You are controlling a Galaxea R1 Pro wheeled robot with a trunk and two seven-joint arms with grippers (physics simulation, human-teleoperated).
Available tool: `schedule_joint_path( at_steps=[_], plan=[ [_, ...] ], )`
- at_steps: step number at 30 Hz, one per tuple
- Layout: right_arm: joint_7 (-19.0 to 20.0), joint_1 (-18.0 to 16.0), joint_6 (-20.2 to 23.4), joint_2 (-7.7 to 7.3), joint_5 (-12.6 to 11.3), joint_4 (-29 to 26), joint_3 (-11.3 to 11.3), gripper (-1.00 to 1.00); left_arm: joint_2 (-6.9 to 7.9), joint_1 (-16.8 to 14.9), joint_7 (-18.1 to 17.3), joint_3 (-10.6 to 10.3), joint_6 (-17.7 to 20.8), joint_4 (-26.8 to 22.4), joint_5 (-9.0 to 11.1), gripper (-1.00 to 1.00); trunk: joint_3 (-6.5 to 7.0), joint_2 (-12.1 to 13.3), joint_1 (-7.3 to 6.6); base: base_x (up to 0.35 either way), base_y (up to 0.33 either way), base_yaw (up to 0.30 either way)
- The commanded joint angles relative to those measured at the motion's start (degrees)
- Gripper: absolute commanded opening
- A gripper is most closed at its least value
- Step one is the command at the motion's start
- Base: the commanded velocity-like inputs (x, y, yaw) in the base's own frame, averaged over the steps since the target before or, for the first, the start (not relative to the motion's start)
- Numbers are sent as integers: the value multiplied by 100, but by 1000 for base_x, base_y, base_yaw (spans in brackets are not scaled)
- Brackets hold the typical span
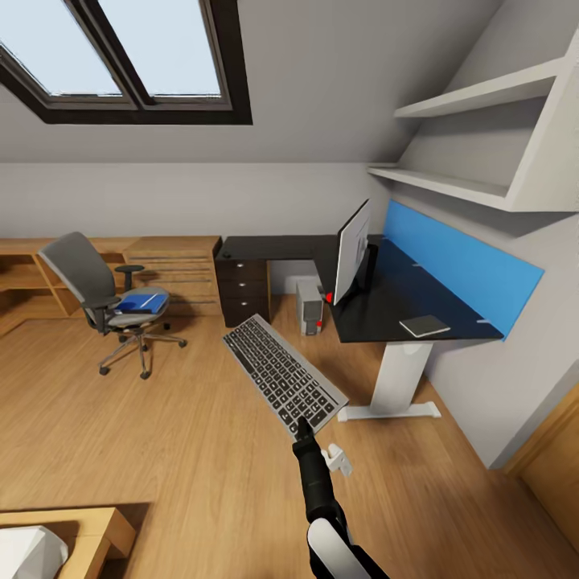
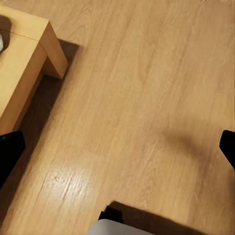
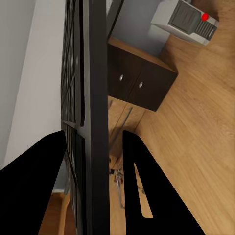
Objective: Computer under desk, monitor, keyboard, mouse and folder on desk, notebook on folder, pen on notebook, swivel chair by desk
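Head view is showing you carrying the keyboard [image 1: 283, 372] in the right gripper [image 1: 304, 429], which is pinching the board's near short edge while the rest is jutting out over the plank floor [image 1: 161, 450], well short of the desk [image 1: 378, 310]. In the right wrist view the 2 fingers [image 3: 147, 196] are sitting on either side of the slim board [image 3: 95, 98], 1 on each face, so the grip is looking secure. The left gripper's finger tips are showing at the 2 sides of the left wrist view, spread apart and holding nothing over bare floor. You are in the keyboard step: the monitor [image 1: 351, 251] is already standing on the desk toward its front edge, turned edge-on to you, the computer [image 1: 309, 306] is sitting under the desk, and the notebook [image 1: 424, 325] is lying near the desk's right end. The folder [image 1: 141, 302] is waiting on the seat of the swivel chair [image 1: 112, 301], well apart from the desk. Next you are needing to roll closer, level the board, and lower it flat onto the black top beside the monitor, watching that the long free end is not clipping the screen or the desk's front edge.
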Motion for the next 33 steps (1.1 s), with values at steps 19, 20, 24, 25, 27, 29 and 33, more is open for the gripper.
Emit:
schedule_joint_path(
  at_steps=[19, 20, 24, 25, 27, 29, 33],
  plan=[
    [33, -7, -31, 0, -67, 264, 43, -100, 6, 3, 6, 5, 29, -46, 53, 100, 454, 638, -351, 0, 0, 0],
    [32, -7, -31, 0, -65, 272, 43, -100, 6, 3, 6, 4, 27, -46, 53, 100, 464, 638, -351, 0, 0, 0],
    [34, -7, -31, 0, -67, 300, 39, -100, 6, 3, -3, -4, 13, -46, 53, 100, 500, 638, -351, 2, 5, 0],
    [35, -7, -31, 0, -67, 302, 38, -100, 6, 3, -1, -5, 11, -46, 51, 100, 509, 638, -351, 21, 53, 0],
    [31, -7, -31, 0, -66, 306, 31, -100, 11, 3, -3, -1, 13, -46, 48, 100, 527, 638, -351, 70, 180, 0],
    [29, -7, -31, 0, -67, 307, 25, -100, 12, 3, -4, 0, 15, -46, 46, 100, 541, 638, -351, 99, 262, 0],
    [28, -7, -30, 0, -67, 304, 11, -100, 17, 3, 6, 7, 18, -40, 44, 100, 553, 638, -351, 143, 292, 0]
  ],
)
